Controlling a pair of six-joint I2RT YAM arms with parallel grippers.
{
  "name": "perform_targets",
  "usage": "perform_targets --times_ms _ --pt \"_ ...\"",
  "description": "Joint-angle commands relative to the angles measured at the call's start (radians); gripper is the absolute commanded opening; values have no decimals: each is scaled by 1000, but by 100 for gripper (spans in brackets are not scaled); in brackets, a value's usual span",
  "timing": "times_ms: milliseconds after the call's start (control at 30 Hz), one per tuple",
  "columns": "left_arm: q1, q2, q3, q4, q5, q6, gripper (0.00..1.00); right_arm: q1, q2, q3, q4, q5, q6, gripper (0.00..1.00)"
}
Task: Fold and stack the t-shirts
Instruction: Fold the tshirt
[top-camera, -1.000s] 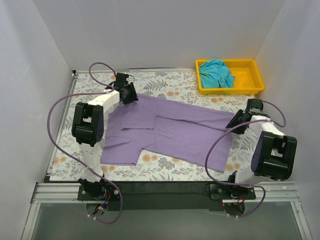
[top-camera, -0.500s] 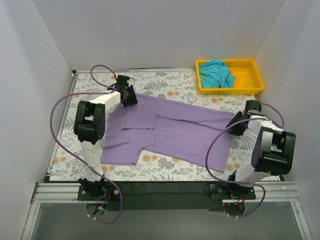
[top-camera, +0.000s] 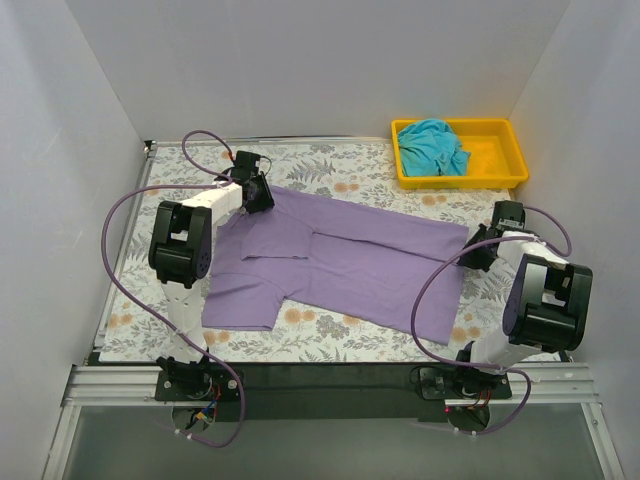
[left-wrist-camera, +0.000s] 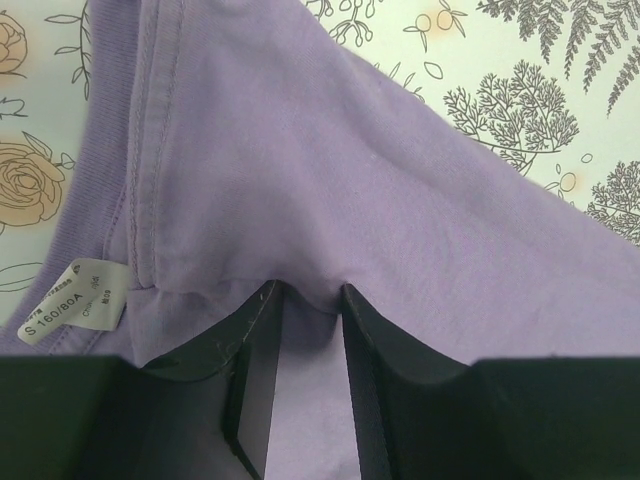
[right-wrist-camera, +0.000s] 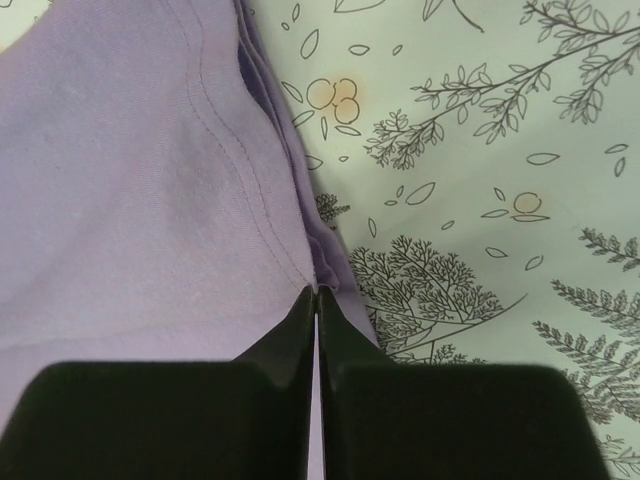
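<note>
The lavender t-shirt (top-camera: 350, 260) lies spread flat across the flowered table, one side folded in. My left gripper (top-camera: 258, 193) is at its far left corner by the collar. In the left wrist view the gripper (left-wrist-camera: 312, 290) is part open around a puckered fold of the shirt (left-wrist-camera: 350, 170) beside a white size label (left-wrist-camera: 72, 300). My right gripper (top-camera: 470, 250) is at the shirt's right edge. In the right wrist view the gripper (right-wrist-camera: 317, 290) is shut on the hem of the shirt (right-wrist-camera: 120, 200). The teal t-shirt (top-camera: 432, 147) lies crumpled in the tray.
The yellow tray (top-camera: 490, 160) stands at the far right corner of the table. White walls close in the left, back and right sides. Purple cables loop from both arms over the table's near half.
Both arms shifted slightly, the left elbow going back and the right one too. Both grippers stay at the shirt's corners. The shirt has not moved.
</note>
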Motion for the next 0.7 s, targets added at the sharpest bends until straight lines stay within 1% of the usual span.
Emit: perform_targets --times_ms 0,267,367,400,500,600,667 --pt "5 2 -5 -4 -37 -3 30 -12 -45 -10 -37 29 -32 3" --pt "8 -1 -12 -9 -43 -5 30 -21 -43 -4 -68 46 -51 4" --pt "8 -5 -14 -10 -45 -5 30 -21 -34 -4 -76 43 -55 11" --pt "8 -12 -12 -10 -42 -5 30 -21 -32 0 -77 40 -60 19" --pt "8 -27 -6 -13 -34 -3 31 -21 -31 27 -95 17 -75 30" --pt "8 -56 -8 -13 -34 -2 32 -13 -52 58 -108 -12 -93 34" --pt "8 -59 -11 -13 -37 0 33 -7 -60 73 -112 -32 -101 35"
